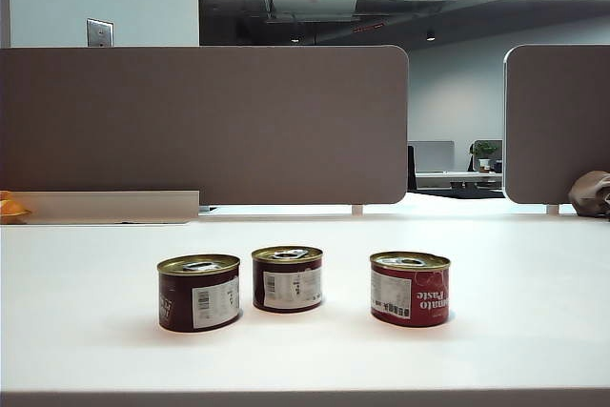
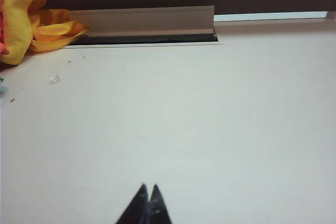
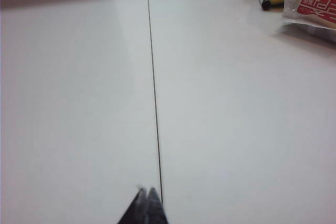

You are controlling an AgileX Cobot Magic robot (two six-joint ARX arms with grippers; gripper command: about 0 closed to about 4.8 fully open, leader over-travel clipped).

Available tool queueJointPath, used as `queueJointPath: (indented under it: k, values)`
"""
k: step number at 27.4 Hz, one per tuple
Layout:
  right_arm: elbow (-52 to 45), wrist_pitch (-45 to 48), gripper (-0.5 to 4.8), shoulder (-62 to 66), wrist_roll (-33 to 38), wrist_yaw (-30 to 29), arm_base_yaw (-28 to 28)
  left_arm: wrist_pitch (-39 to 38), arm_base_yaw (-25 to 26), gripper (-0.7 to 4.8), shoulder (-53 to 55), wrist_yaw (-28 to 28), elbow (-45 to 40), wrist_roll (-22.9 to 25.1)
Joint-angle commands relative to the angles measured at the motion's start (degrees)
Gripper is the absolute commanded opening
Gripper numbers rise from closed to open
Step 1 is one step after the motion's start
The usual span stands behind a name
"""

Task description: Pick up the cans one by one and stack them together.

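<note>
Two grey partition panels (image 1: 205, 126) stand behind the white surface (image 1: 305, 350). Three cans rest upright on it, apart from each other: a dark red can (image 1: 198, 292) on the left, a second dark can (image 1: 287, 278) just beside it and slightly further back, and a bright red can (image 1: 410, 289) to the right. Yellow cloth (image 2: 29, 22) lies by the far edge. Left pincer (image 2: 146, 203) and right pincer (image 3: 145, 203) each hover over bare surface, tips pressed together, holding nothing.
</note>
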Motion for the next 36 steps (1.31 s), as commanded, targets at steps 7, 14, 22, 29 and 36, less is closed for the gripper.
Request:
queueJointPath:
  k: [7,14,22,29,36]
  values:
    - [-0.09,-0.11,0.00,0.09,0.07,-0.07,0.04,0.46,0.09,-0.01,0.04,0.20,0.15,0.20]
    - [-0.09,-0.11,-0.01,0.07,0.07,0.00,0.02,0.46,0.07,-0.01,0.04,0.20,0.15,0.17]
    - [-0.09,0.09,0.00,0.07,-0.02,-1.46,0.04,0.46,0.07,-0.01,0.04,0.20,0.15,0.17]
    - [-0.09,-0.09,0.00,0.07,-14.32,-3.04,0.11,0.46,0.07,-0.01,0.04,0.20,0.15,0.17]
    - [-0.09,-0.07,0.00,0.07,-14.32,-2.99,0.33,0.46,0.07,-0.01,0.04,0.20,0.15,0.17]
